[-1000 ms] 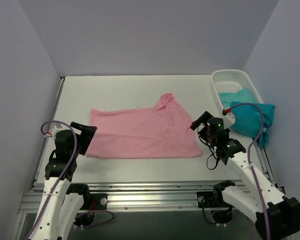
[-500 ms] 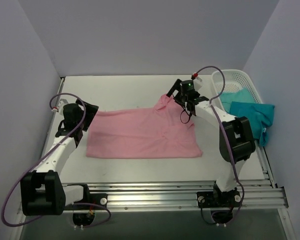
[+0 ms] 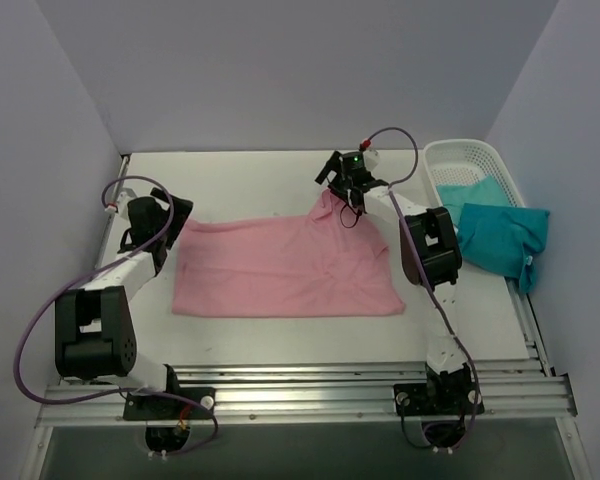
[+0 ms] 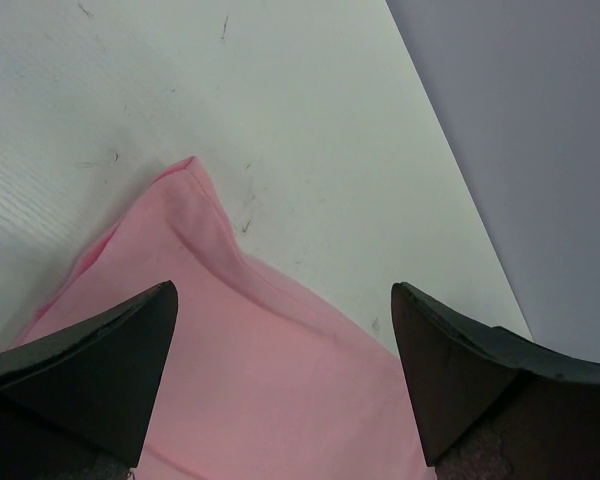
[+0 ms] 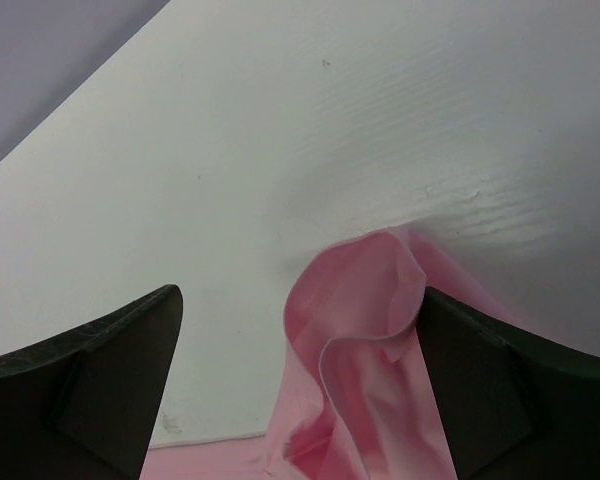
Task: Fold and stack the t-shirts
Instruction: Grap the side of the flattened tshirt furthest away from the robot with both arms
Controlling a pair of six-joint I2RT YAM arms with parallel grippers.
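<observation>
We have the pink t-shirt [image 3: 285, 265] spread flat across the middle of the tabletop [image 3: 250, 180], its long side running left to right. The left gripper [image 4: 280, 300] hangs over the shirt's far left corner [image 4: 185, 165] with its fingers wide apart. The right gripper [image 5: 300, 300], equally spread, sits over the far right end, where the cloth is rumpled into a raised curl [image 5: 365, 300]. Neither holds anything.

We judge the step in hand to be pinching both far corners and folding them toward the near edge. The left corner lies thin and flat (one finger must slip under the hem), while the curl is easy to catch but may bring extra layers with it. We would close both grippers together and lift evenly, so that the fold line runs straight.

The teal t-shirts [image 3: 505, 235] lie well apart at the right, one inside the white basket [image 3: 460, 150] and another over its near end. Nothing stands in the fold's path.
</observation>
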